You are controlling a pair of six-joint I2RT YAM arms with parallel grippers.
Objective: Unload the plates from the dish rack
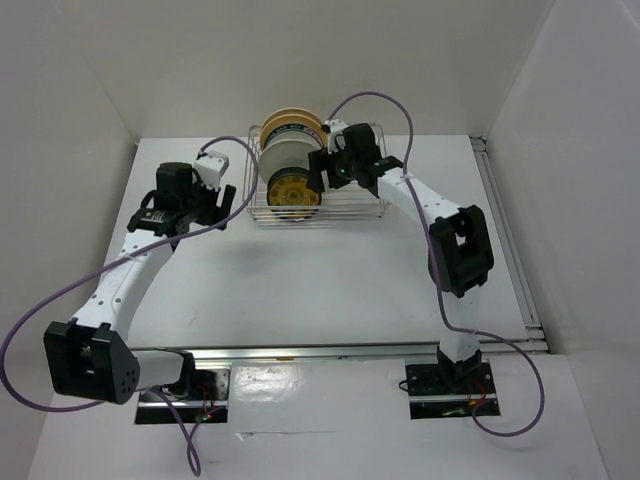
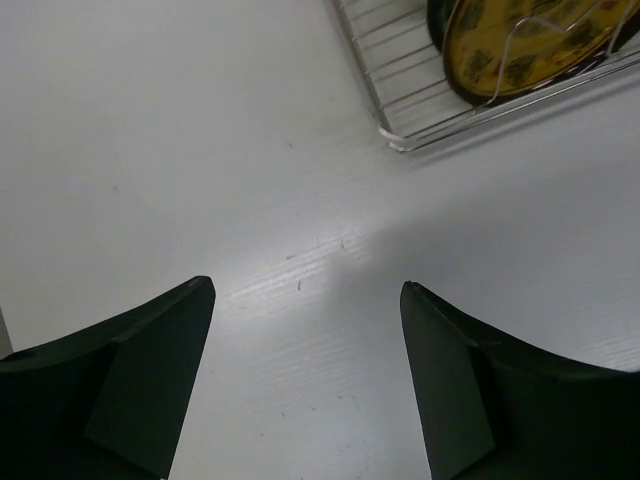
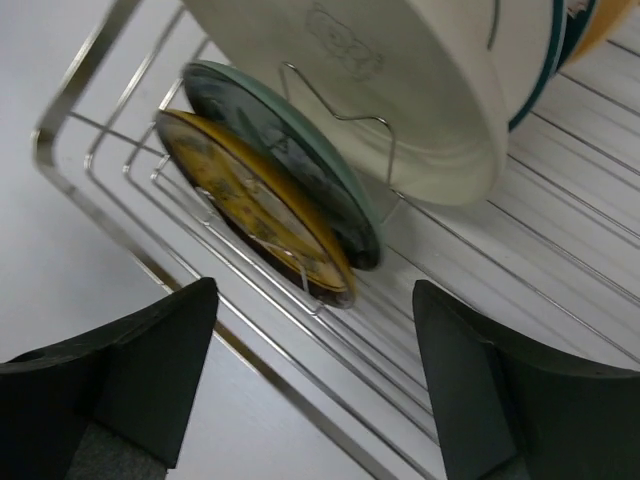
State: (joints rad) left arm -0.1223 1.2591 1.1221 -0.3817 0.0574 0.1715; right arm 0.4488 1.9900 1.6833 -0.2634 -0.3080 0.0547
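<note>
The silver wire dish rack (image 1: 365,212) stands at the back middle of the table with several plates upright in it. A small gold-patterned plate (image 1: 293,189) is at the front, a blue-patterned one (image 3: 285,150) behind it, then a large cream plate (image 3: 400,70). My right gripper (image 1: 322,172) is open above the rack's right part, its jaws over the rack's front rail and the gold plate (image 3: 255,215). My left gripper (image 1: 222,205) is open and empty over bare table left of the rack; the rack's corner (image 2: 400,135) and gold plate (image 2: 520,50) show in its view.
White walls enclose the table on the left, back and right. A metal rail (image 1: 510,240) runs along the table's right edge and another along the near edge (image 1: 330,350). Purple cables loop from both arms.
</note>
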